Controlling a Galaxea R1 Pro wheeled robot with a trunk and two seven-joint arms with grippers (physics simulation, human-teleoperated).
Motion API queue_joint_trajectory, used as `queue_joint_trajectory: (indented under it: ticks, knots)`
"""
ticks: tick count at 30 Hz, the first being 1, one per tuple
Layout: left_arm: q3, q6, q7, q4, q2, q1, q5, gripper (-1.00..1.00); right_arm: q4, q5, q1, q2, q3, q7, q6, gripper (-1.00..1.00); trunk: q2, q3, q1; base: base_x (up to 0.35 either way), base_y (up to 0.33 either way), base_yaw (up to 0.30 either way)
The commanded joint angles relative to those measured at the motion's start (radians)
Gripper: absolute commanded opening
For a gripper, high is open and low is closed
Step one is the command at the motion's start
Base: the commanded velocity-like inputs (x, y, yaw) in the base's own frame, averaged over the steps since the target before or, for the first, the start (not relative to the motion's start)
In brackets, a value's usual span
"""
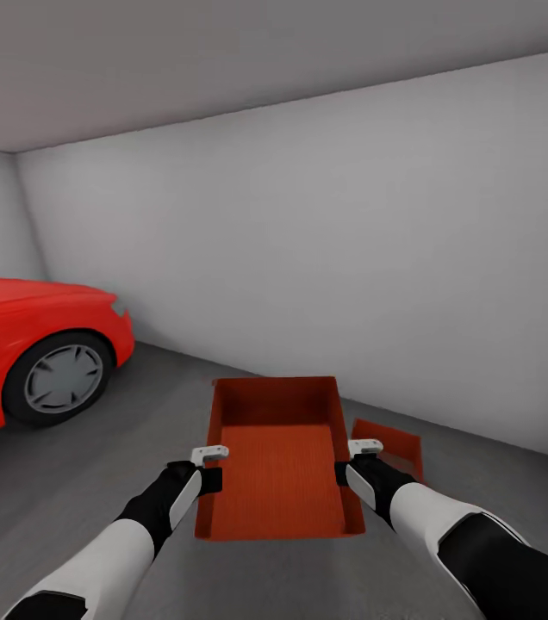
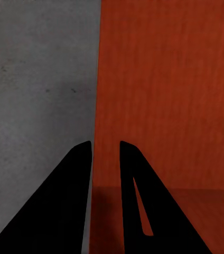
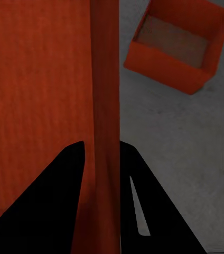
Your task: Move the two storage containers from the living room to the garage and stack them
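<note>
Storage container (image 1: pixel 278 469), ribbed red-orange plastic with low straight walls, hung between our arms above the speckled concrete floor (image 1: pixel 93 482); our left gripper (image 1: pixel 208 466) and right gripper (image 1: pixel 353 461) each pinched a long wall. Just beyond, the second container (image 3: pixel 178 45) sat on bare floor, with a red car (image 1: pixel 33 344) farther left.

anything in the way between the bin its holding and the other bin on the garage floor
Nothing visible. The held container, gripped on its side walls by the left gripper and right gripper, is up off the floor. The second container sits beside it to the right, with bare concrete between.
</note>
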Motion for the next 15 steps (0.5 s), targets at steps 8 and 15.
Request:
queue_joint_trajectory:
  ticks: [8, 15]
  knots:
    - [0.003, 0.008, 0.014, -0.002, 0.001, -0.001, -0.015, -1.00, -0.002, 0.003, -0.001, 0.000, 0.010, -0.009, 0.006, -1.00, -0.002, -0.002, 0.000, 0.000, 0.000, -0.246]
    - [0.003, 0.008, 0.014, -0.002, 0.001, -0.001, -0.015, -1.00, -0.002, 0.003, -0.001, 0.000, 0.010, -0.009, 0.007, -1.00, -0.002, -0.002, 0.000, 0.000, 0.000, -0.246]
